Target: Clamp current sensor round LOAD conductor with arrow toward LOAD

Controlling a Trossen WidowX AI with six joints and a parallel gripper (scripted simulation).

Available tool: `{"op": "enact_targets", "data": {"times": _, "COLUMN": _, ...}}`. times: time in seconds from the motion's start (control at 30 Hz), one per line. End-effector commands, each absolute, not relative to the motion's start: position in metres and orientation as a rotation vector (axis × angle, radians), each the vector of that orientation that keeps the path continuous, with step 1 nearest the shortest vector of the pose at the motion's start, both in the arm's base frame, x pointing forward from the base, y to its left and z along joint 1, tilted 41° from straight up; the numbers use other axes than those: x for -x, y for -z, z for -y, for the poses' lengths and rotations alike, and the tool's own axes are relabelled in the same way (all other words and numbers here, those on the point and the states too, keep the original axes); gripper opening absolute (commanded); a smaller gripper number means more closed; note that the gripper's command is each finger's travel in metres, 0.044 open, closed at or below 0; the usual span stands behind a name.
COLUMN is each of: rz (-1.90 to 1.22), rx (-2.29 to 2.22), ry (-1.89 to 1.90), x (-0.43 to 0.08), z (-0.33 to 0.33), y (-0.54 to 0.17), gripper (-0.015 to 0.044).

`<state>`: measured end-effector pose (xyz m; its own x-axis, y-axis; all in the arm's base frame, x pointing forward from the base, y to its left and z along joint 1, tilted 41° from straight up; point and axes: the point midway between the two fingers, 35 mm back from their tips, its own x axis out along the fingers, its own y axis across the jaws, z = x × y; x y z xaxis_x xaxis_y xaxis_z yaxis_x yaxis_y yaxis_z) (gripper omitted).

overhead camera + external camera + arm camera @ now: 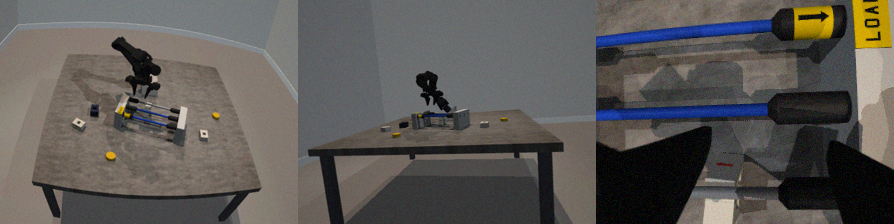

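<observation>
Sensor (148,111) (441,121) (719,212) standing well in from every table (176,177) (445,140) (696,12) edge, apparently under the grey rod (159,106) (758,192), and here's my hand (139,96) (431,104) (769,142) above, part-open, empty: descend misaligned and a finger could snag that rod or topple it.

From high above the table's near edge, my top view looks steeply down on the whole tabletop (165,174), while my exterior view sits low and farther back on that same side, facing nearly level across the tabletop (463,140) to the wall filling the upper frame. My wrist view looks down from close range, sharing with both the blue rods (150,121) (437,115) (696,33), here crossing the upper and middle frame.
</observation>
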<state>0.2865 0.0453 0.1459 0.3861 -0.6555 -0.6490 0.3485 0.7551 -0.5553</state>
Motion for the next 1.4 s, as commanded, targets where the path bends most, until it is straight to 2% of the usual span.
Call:
{"op": "enact_targets", "data": {"times": 0.0, "rz": -1.040, "rx": 0.373, "ry": 0.653, "x": -0.252, "z": -0.058, "y": -0.103, "gripper": 0.0282}}
{"op": "enact_targets", "data": {"times": 0.17, "rz": -1.076, "rx": 0.392, "ry": 0.674, "x": -0.210, "z": -0.059, "y": -0.067, "gripper": 0.0282}}
{"op": "enact_targets", "data": {"times": 1.37, "rz": -1.074, "rx": 0.392, "ry": 0.674, "x": -0.228, "z": -0.024, "y": -0.032, "gripper": 0.0282}}
